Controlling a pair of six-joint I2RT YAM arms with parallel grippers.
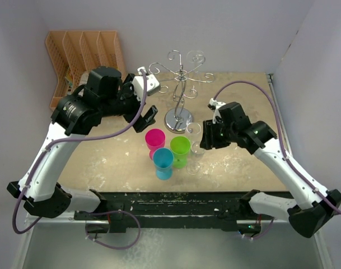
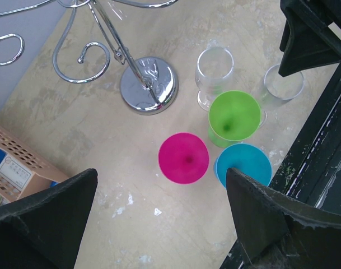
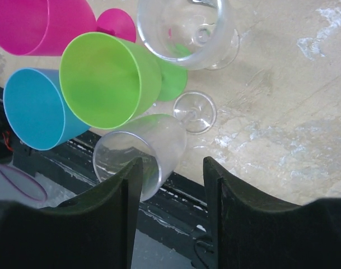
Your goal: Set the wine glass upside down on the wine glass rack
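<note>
The right end effector (image 3: 173,166), half spread, was at the rim of the nearer clear wine glass (image 3: 141,147), which stood upright on the counter (image 3: 282,112) beside the green cup (image 3: 108,78) (no pinch yet). The left end effector (image 2: 162,174), spread wide, hung farther off near the rack (image 1: 181,84).

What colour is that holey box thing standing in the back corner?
Orange. The slotted file organiser shows best in the top view.
</note>
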